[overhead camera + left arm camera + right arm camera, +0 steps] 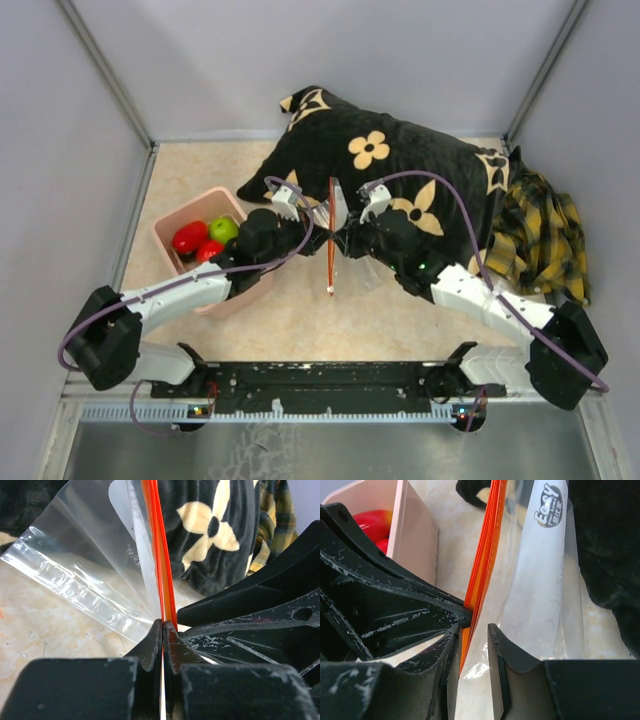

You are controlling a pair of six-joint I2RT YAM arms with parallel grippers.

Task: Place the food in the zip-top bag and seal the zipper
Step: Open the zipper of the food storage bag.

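Note:
The zip-top bag [362, 274] hangs between my two grippers with its red-orange zipper [330, 240] edge-on. My left gripper [318, 232] is shut on the zipper [159, 555] in the left wrist view, jaws [163, 626] pinched together, with the clear bag [85, 575] fanning out to the left. My right gripper [473, 630] is open; the zipper [485, 560] lies against its left finger, and the bag [540, 595] with its pale label sits between and behind the jaws. The food, red [190, 237] and green [223, 229] toys, lies in the pink tub [172, 220].
A black pillow with cream flowers [400, 170] lies behind the bag. A yellow plaid cloth [540, 240] is at the right. The pink tub stands left of the left gripper and shows in the right wrist view [415, 530]. Grey walls enclose the table.

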